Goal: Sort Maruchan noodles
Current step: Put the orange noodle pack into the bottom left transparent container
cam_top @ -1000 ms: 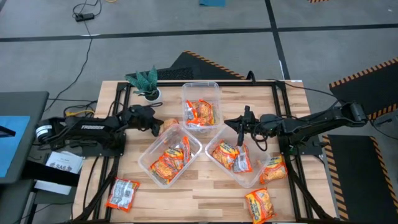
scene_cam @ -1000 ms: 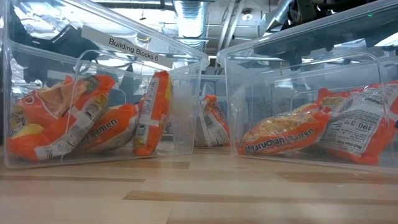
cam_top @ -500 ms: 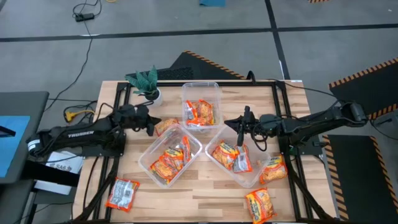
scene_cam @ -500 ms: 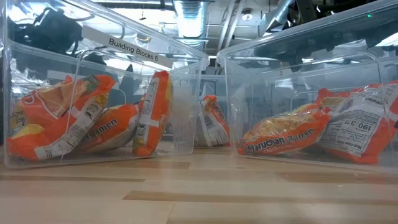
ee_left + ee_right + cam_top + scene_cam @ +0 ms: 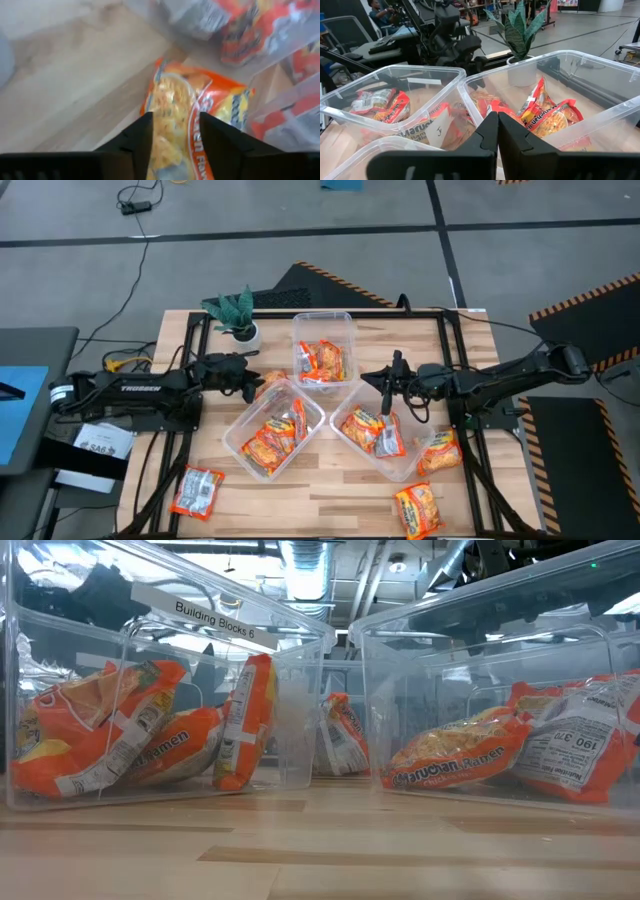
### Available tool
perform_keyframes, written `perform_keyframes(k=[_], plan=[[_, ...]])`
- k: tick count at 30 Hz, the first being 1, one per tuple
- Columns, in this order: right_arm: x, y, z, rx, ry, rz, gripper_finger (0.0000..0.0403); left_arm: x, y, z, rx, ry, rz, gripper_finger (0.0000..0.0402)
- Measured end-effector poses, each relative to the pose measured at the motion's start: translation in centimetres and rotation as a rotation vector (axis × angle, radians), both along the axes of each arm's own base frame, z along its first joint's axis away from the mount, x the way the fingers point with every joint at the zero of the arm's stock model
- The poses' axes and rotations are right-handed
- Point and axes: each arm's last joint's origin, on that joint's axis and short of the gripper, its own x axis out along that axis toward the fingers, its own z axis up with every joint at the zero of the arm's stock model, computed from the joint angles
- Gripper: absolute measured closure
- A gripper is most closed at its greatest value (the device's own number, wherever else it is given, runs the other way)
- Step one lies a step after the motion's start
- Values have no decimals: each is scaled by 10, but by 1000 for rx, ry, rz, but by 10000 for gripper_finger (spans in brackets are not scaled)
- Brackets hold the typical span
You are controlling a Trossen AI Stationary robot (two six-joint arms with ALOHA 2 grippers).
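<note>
A grey concrete floor (image 5: 300, 240) surrounds the light wooden surface (image 5: 330, 480), crossed by dark lines; black-and-yellow striped mats (image 5: 590, 295) lie at the right; a black cable (image 5: 135, 200) trails at upper left; a ceiling duct (image 5: 305, 560) hangs overhead; a person sits at a far desk (image 5: 382, 12).

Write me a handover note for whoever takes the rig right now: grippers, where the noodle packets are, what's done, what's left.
Left gripper: jaws apart, straddling a noodle packet lying on the table between the far tub and the left tub; no clear grip.
Right gripper: shut, empty, hanging over the right tub.
Done: all three tubs hold packets.
Left: the packet at the left gripper, plus three loose ones on the table: near left, beside the right tub and near right.
</note>
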Motion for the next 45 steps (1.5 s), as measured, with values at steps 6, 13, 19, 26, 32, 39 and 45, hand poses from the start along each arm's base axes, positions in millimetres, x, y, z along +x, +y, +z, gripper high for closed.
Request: perform_keyframes(k=[6,13,19,26,32,39,45], plan=[[0,0,0,0,0,0,369,5,3,-12,0,69,20,196],[0,0,0,-1,0,0,369,8,6,-23,26,151,35,178],[0,0,0,-3,1,0,369,14,5,-27,-21,161,-40,222],[0,0,0,-3,1,0,369,21,9,-19,-5,172,-49,387],[0,0,0,-3,2,1,369,15,9,0,69,113,24,401],[0,0,0,-3,3,1,369,3,-2,27,130,-22,18,401],[0,0,0,-2,3,0,369,-8,-18,53,273,-161,47,401]])
